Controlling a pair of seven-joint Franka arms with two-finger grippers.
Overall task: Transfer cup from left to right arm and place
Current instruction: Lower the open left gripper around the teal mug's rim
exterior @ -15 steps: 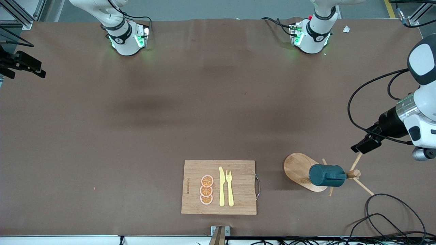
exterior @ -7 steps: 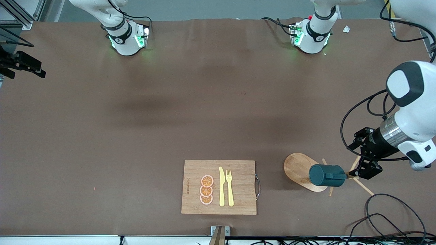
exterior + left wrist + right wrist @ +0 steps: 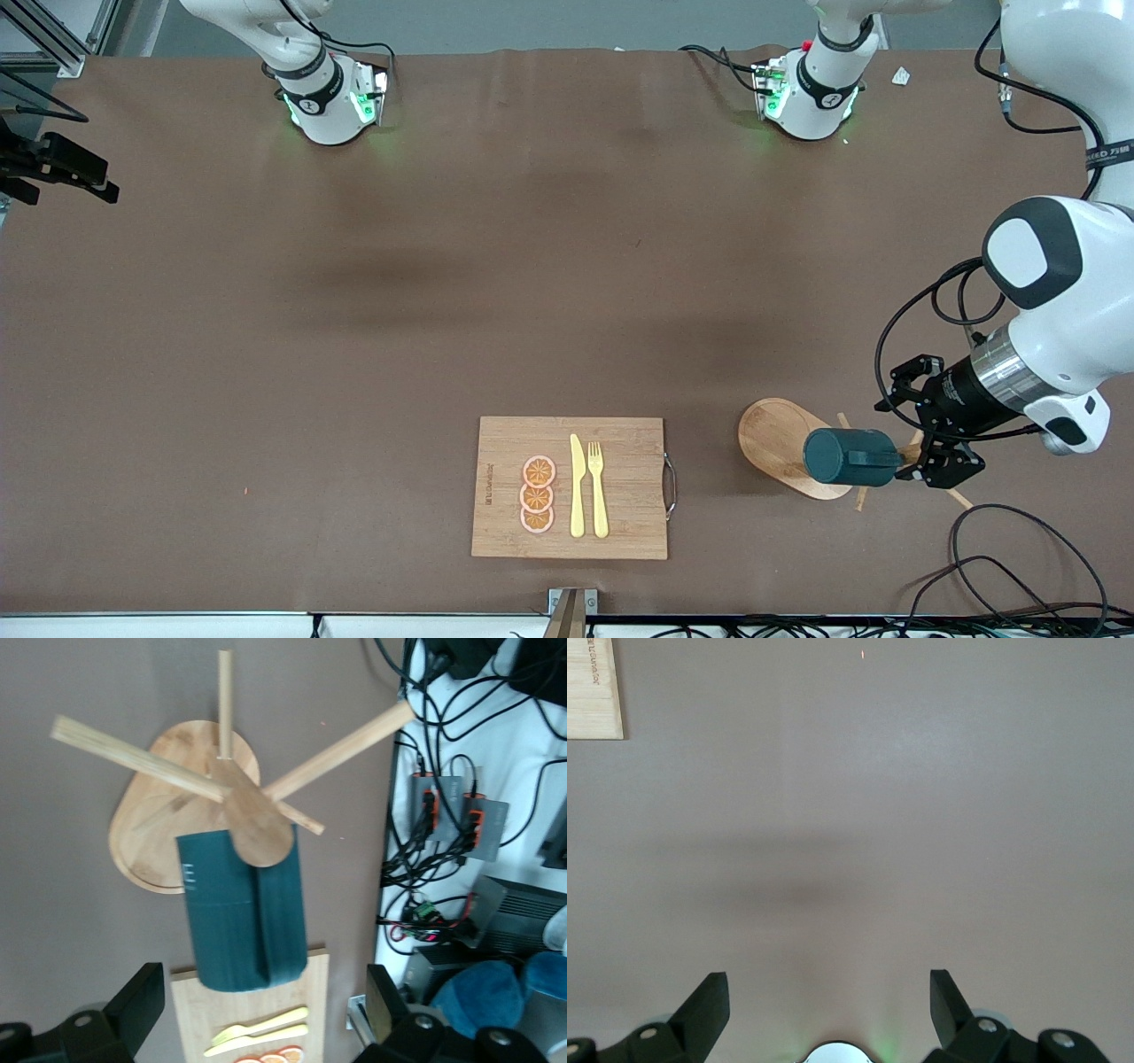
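Left gripper (image 3: 917,434) sits just above the wooden mug rack (image 3: 802,447), fingers (image 3: 133,1005) spread wide, nothing held. In the left wrist view the two fingertips flank the cup (image 3: 241,908) with clear gaps on both sides, no contact yet. The gripper is level with the top of the rack's post, at the end of the cup that faces the left arm's end of the table.

Cup (image 3: 849,457) hangs on the rack by its handle, lying sideways off a peg, body over the rack's oval base. Dark teal, no tilt problem visible; the inside is not visible from these views.

Right gripper (image 3: 828,1005) waits over bare table (image 3: 354,354), well apart from the rack, toward the right arm's end; fingers also wide apart, empty. It shows in the front view, at the far left edge.

Cutting board (image 3: 569,487) with a yellow knife (image 3: 577,486), fork (image 3: 598,487) and orange slices (image 3: 538,494) lies beside the rack, toward the right arm's end.

Progress: early. Approach to the cup looks nearly complete; grasp not yet made. Left to do: close on cup, lift it off the peg, hand over to the right arm, place. Likely placement is near the board, but that is a guess.
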